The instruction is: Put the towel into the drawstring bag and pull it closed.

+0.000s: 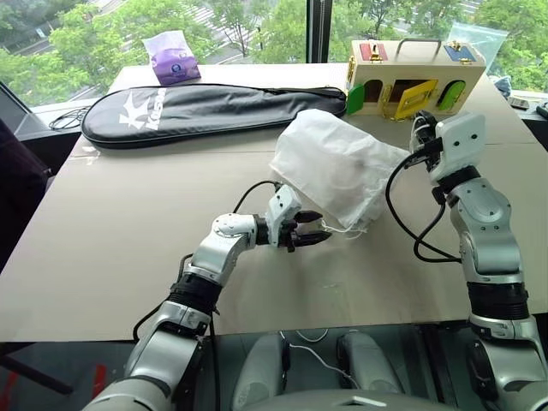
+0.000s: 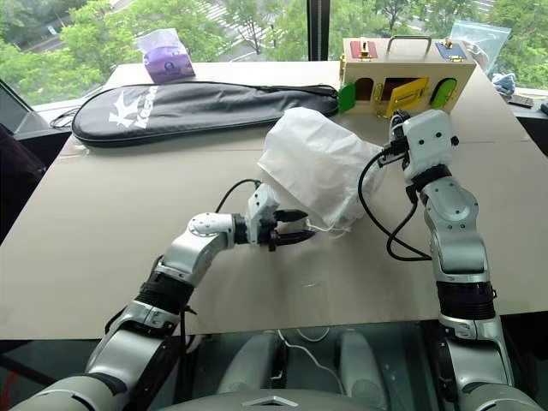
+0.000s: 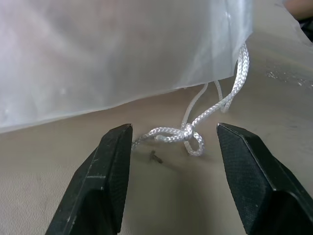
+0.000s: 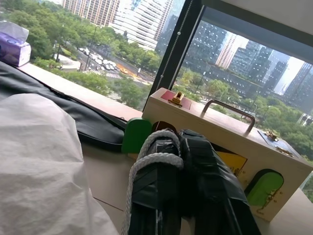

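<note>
Cardboard-topped table point(image 1: 128, 223), drawstring bag point(image 1: 338, 163) bulging, right tool point(image 4: 178, 147) clamped on cord point(image 4: 154, 160), left tool point(image 3: 173, 147) apart.

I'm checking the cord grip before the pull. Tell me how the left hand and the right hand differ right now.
The left hand is open, its fingers either side of a knotted cord end on the table; the right hand is shut with a cord looped over it. The left sits low at the drawstring bag's bottom edge; the right is raised beside it. Both have black fingers.

Thin translucent fabric drawstring bag point(image 1: 338, 163) w/ braided white cord point(image 3: 195, 132); matt table point(image 1: 128, 248); wooden box point(image 1: 411, 73).
</note>
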Robot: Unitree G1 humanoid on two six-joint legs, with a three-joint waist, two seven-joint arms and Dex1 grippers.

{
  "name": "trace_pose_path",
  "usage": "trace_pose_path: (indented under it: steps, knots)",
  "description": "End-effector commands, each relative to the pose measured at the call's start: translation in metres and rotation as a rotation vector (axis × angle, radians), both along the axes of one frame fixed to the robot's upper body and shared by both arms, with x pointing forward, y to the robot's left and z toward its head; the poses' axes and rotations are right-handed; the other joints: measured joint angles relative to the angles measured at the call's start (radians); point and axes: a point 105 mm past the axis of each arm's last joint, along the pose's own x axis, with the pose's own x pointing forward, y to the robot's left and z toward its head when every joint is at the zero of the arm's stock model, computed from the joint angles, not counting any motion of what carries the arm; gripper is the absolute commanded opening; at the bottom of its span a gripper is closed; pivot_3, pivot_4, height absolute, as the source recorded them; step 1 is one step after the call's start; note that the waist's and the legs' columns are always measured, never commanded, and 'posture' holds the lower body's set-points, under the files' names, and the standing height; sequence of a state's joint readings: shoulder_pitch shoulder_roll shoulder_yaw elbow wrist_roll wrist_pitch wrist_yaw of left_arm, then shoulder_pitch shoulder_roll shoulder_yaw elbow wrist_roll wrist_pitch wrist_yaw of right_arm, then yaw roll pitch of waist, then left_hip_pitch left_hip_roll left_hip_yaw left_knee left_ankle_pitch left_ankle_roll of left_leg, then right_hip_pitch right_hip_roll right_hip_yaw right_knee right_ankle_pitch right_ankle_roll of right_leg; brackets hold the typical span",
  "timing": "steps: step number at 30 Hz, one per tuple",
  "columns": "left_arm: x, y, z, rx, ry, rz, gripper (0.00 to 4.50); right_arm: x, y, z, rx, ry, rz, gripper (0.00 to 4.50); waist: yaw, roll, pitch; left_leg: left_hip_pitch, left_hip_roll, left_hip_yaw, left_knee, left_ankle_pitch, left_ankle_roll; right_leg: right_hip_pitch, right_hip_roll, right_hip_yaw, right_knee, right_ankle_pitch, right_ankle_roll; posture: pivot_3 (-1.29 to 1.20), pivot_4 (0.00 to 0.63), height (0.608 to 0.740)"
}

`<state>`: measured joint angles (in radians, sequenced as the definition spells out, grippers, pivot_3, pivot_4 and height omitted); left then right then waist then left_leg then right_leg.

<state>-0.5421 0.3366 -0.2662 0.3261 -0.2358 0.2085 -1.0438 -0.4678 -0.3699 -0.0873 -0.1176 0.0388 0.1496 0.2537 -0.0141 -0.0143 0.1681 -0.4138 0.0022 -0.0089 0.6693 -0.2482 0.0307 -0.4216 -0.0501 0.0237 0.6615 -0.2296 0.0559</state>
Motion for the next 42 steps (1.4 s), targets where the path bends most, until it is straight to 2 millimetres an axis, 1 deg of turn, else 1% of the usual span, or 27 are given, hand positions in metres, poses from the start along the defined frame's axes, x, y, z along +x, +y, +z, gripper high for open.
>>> trace_pose_path:
  steps: [1,4,5,6,8,9,10,11,14,15,17,18,20,21,23,24,26,28,30,32,36,38,42]
  knots:
    - [-0.001,-0.011,0.008,-0.016,-0.048,-0.041,2.78,-0.007,0.000,0.019,0.006,-0.074,0.000,0.00,0.000,0.000,0.000,0.000,0.000,0.000,0.000,0.000,0.000,0.000,0.000,0.000,0.000,0.000,0.000,0.00,0.150,0.740]
    - [-0.001,-0.011,0.008,-0.027,-0.055,-0.037,2.78,-0.008,0.000,0.018,0.009,-0.074,-0.002,0.00,-0.001,0.000,0.000,0.000,0.000,0.000,0.000,0.000,0.000,0.000,0.000,0.000,0.000,0.000,0.000,0.00,0.150,0.740]
    - [-0.001,-0.012,0.008,-0.028,-0.057,-0.036,2.27,-0.008,0.000,0.018,0.009,-0.073,-0.002,0.00,-0.001,0.000,0.000,0.000,0.000,0.000,0.000,0.000,0.000,0.000,0.000,0.000,0.000,0.000,0.000,0.00,0.150,0.740]
    - [-0.001,-0.012,0.008,-0.029,-0.059,-0.035,2.08,-0.008,0.000,0.018,0.010,-0.073,-0.003,0.00,-0.001,0.000,0.000,0.000,0.000,0.000,0.000,0.000,0.000,0.000,0.000,0.000,0.000,0.000,0.000,0.00,0.150,0.740]
    - [-0.001,-0.012,0.007,-0.028,-0.067,-0.032,1.05,-0.008,0.000,0.017,0.011,-0.071,-0.003,0.00,-0.001,0.000,0.000,0.000,0.000,-0.001,0.000,0.000,0.000,0.000,0.000,0.000,0.000,0.000,0.000,0.00,0.150,0.740]
    - [-0.001,-0.012,0.007,-0.028,-0.073,-0.030,0.76,-0.008,0.000,0.017,0.012,-0.071,-0.004,0.00,-0.001,0.000,0.000,0.000,0.000,-0.001,0.000,0.000,0.000,0.000,0.000,0.000,0.000,0.000,0.000,0.00,0.150,0.740]
    - [-0.001,-0.012,0.007,-0.027,-0.083,-0.029,0.23,-0.008,0.000,0.017,0.014,-0.070,-0.004,0.00,-0.001,0.000,0.000,0.000,0.000,0.000,0.000,0.000,0.000,0.000,0.000,0.000,0.000,0.000,0.000,0.00,0.150,0.740]
    - [0.000,-0.011,0.008,-0.027,-0.095,-0.025,0.01,-0.007,0.000,0.017,0.015,-0.070,-0.004,0.00,-0.001,0.000,0.000,0.000,0.000,0.000,0.000,0.000,0.000,0.000,0.000,0.000,0.000,0.000,0.000,0.00,0.150,0.740]
    - [0.002,-0.008,0.016,-0.055,-0.145,0.006,0.01,-0.007,-0.001,0.017,0.017,-0.070,-0.006,0.00,-0.001,0.000,0.000,0.000,0.000,0.000,0.000,0.000,0.000,0.000,0.000,0.000,0.000,0.000,0.000,0.00,0.150,0.740]
    - [0.004,-0.006,0.022,-0.077,-0.171,0.027,0.01,-0.007,-0.001,0.017,0.018,-0.071,-0.008,0.00,-0.001,0.000,0.000,0.000,0.001,0.000,0.000,0.000,0.000,0.000,0.000,0.000,0.000,0.000,0.000,0.00,0.150,0.740]
    - [0.010,0.000,0.045,-0.157,-0.243,0.099,0.01,-0.007,-0.006,0.017,0.023,-0.073,-0.025,0.00,-0.001,0.000,0.000,0.000,0.001,-0.001,0.000,0.000,0.000,0.000,0.000,0.000,0.000,0.000,0.000,0.00,0.150,0.740]
    - [0.014,0.008,0.061,-0.202,-0.286,0.163,0.01,-0.007,-0.013,0.018,0.033,-0.076,-0.053,0.00,-0.001,0.000,0.000,0.000,0.001,-0.001,0.000,0.000,0.000,0.000,0.000,0.000,0.000,0.000,0.000,0.00,0.150,0.740]
    - [0.018,0.022,0.082,-0.246,-0.358,0.257,0.01,-0.007,-0.033,0.018,0.057,-0.078,-0.140,0.00,0.000,0.000,0.000,0.000,0.002,-0.001,0.000,0.000,0.000,0.000,0.000,-0.001,0.000,0.000,0.000,0.00,0.150,0.740]
    - [0.018,0.026,0.088,-0.247,-0.388,0.285,0.01,-0.007,-0.043,0.017,0.067,-0.078,-0.179,0.00,0.001,0.000,0.000,0.000,0.002,-0.001,0.000,0.000,0.000,0.000,0.000,-0.001,0.000,0.000,0.000,0.00,0.150,0.740]
    - [0.024,0.043,0.099,-0.222,-0.467,0.393,0.01,-0.007,-0.067,0.017,0.094,-0.080,-0.281,0.00,0.002,0.000,0.000,0.000,0.001,-0.001,0.000,0.000,0.000,0.000,0.000,0.000,0.000,0.000,0.000,0.00,0.150,0.740]
    - [0.028,0.051,0.104,-0.213,-0.493,0.442,0.01,-0.008,-0.075,0.017,0.098,-0.084,-0.318,0.00,0.002,0.000,0.000,0.000,0.001,-0.001,0.000,0.000,0.000,0.000,0.000,0.000,0.000,0.000,0.000,0.00,0.150,0.740]
    - [0.034,0.063,0.107,-0.206,-0.508,0.533,0.01,-0.009,-0.086,0.018,0.105,-0.089,-0.373,0.00,0.002,0.000,0.000,0.000,0.001,-0.001,0.000,0.000,0.000,0.000,0.000,0.000,0.000,0.000,0.000,0.00,0.150,0.740]
    - [0.043,0.082,0.105,-0.169,-0.521,0.664,0.01,-0.011,-0.101,0.018,0.149,-0.089,-0.433,0.00,0.001,0.000,0.000,0.000,0.001,-0.001,0.000,0.000,0.000,0.000,0.000,0.000,0.000,0.000,0.000,0.00,0.150,0.740]
    - [0.052,0.101,0.100,-0.149,-0.505,0.798,0.01,-0.012,-0.111,0.018,0.172,-0.086,-0.478,0.00,0.000,0.000,0.000,0.000,0.001,-0.001,0.000,0.000,0.000,0.000,0.000,0.000,0.000,0.000,0.000,0.00,0.150,0.740]
    - [0.057,0.114,0.096,-0.133,-0.486,0.888,0.01,-0.012,-0.115,0.017,0.180,-0.084,-0.501,0.00,0.000,0.000,0.000,0.000,0.001,-0.001,0.000,0.000,0.000,0.000,0.000,0.000,0.001,0.000,0.000,0.00,0.150,0.740]
    - [0.063,0.135,0.091,-0.100,-0.459,1.014,0.01,-0.013,-0.118,0.016,0.181,-0.078,-0.523,0.00,0.000,0.000,0.000,0.000,0.001,-0.001,0.000,0.000,0.000,0.000,0.000,0.000,0.001,0.000,0.000,0.00,0.150,0.740]
    - [0.065,0.142,0.091,-0.093,-0.455,1.054,0.01,-0.014,-0.120,0.016,0.182,-0.077,-0.530,0.00,0.000,0.000,0.000,0.000,0.001,-0.001,0.000,0.000,0.000,0.000,0.000,0.000,0.000,0.000,0.000,0.00,0.150,0.740]
    - [0.070,0.171,0.096,-0.064,-0.465,1.218,0.01,-0.015,-0.126,0.015,0.183,-0.075,-0.562,0.00,0.000,0.000,0.000,0.000,0.001,-0.001,0.000,0.000,0.000,0.000,0.000,0.000,0.001,0.000,0.000,0.00,0.150,0.740]
